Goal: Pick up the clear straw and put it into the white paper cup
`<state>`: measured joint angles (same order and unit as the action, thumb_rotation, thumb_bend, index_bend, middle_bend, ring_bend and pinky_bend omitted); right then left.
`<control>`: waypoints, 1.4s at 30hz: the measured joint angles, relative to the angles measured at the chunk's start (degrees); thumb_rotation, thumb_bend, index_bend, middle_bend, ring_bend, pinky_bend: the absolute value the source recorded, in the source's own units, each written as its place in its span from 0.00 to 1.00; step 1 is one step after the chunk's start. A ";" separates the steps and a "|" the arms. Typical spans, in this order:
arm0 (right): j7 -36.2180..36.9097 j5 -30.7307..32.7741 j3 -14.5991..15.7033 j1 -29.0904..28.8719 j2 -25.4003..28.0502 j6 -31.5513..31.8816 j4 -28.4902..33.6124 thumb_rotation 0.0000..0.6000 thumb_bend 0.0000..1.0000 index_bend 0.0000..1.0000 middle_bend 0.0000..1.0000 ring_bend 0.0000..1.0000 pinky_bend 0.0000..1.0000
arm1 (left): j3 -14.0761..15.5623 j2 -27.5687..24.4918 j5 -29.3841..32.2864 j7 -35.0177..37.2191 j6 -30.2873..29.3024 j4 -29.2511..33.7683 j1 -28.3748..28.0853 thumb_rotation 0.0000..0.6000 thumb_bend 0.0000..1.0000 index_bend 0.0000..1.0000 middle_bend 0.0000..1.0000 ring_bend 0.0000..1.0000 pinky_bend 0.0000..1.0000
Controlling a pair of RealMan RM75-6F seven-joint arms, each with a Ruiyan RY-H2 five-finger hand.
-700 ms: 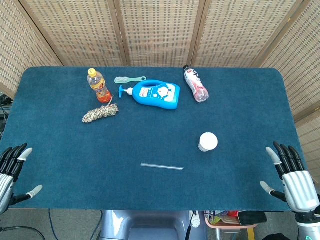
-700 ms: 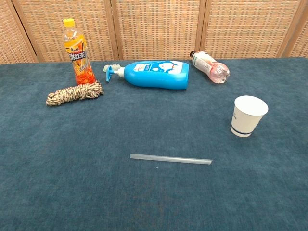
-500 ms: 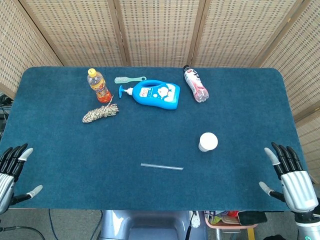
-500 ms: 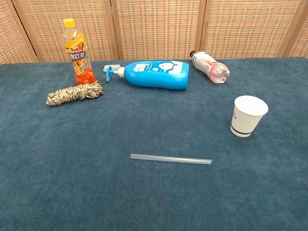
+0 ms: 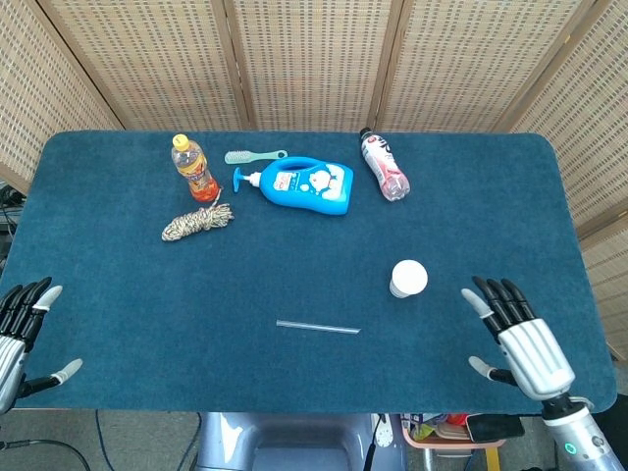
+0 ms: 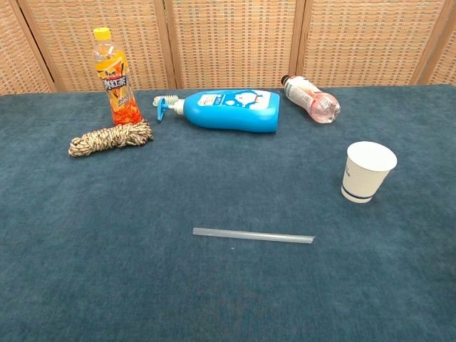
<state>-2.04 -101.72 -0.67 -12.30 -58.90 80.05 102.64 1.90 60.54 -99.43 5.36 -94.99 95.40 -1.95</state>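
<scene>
Straw (image 5: 317,327), clear and flat on the counter (image 5: 118,275), is seen left of and nearer than the white paper cup (image 5: 408,279), well apart. Right hand (image 5: 517,334), empty with fingers spread, is held right of the cup, likely readied for reaching; left hand (image 5: 20,329) is likewise splayed, far left.

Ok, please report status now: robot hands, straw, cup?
Both robot hands, left and right, open, empty. Clear straw flat on table. White paper cup upright, empty. Nothing between them.
</scene>
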 measured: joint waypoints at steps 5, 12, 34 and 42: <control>-0.23 3.57 -2.63 -7.74 3.24 -12.69 7.59 1.00 0.01 0.25 0.00 0.00 0.00 | -0.14 -0.13 0.50 0.06 0.84 0.09 -0.32 1.00 0.11 0.00 0.00 0.00 0.00; -6.62 20.01 -8.06 -18.75 2.54 -27.05 12.11 1.00 0.08 0.38 0.00 0.00 0.00 | -0.51 -0.40 1.72 0.56 2.16 0.43 -0.96 1.00 0.11 0.00 0.00 0.00 0.00; -40.15 70.00 -9.14 -46.75 -30.15 -26.16 -2.79 1.00 0.29 0.45 0.00 0.00 0.00 | -2.39 -0.46 6.01 1.04 6.00 0.76 -2.98 1.00 0.11 0.00 0.00 0.00 0.00; -38.44 71.35 -8.22 -48.65 -35.69 -28.10 -8.70 1.00 0.32 0.47 0.00 0.00 0.00 | -2.91 -0.20 7.29 0.11 6.89 0.98 -3.42 1.00 0.11 0.00 0.00 0.00 0.00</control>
<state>-40.48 -30.37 -8.89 -60.95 -94.59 51.95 93.94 -1.01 60.34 -92.14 5.46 -88.10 96.37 -5.37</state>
